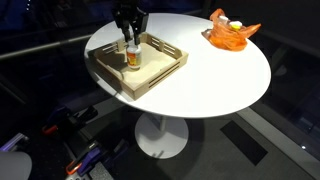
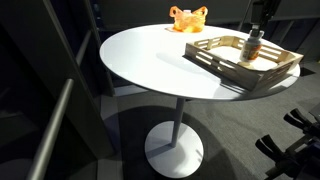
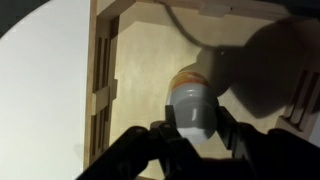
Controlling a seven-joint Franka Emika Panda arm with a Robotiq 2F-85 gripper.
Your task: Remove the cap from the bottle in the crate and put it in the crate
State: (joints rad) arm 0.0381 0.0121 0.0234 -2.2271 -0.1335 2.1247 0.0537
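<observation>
A small bottle (image 1: pixel 132 57) with a white body, an orange label and a white cap (image 1: pixel 130 44) is held upright by my gripper in the wooden crate (image 1: pixel 160 72) on the round white table. Both exterior views show it, and the bottle (image 2: pixel 253 50) is near the crate's (image 2: pixel 225 62) middle. My gripper (image 1: pixel 129 33) holds the bottle's top from above. In the wrist view the fingers of my gripper (image 3: pixel 192 112) press on both sides of the white cap (image 3: pixel 190 100), with the orange label (image 3: pixel 184 76) showing beyond it.
An orange object (image 1: pixel 232 33) lies on the table (image 1: pixel 215 75) away from the crate; it also shows in an exterior view (image 2: pixel 188 18). The crate's slatted walls (image 3: pixel 103 80) surround the bottle. The table edge is close to the crate.
</observation>
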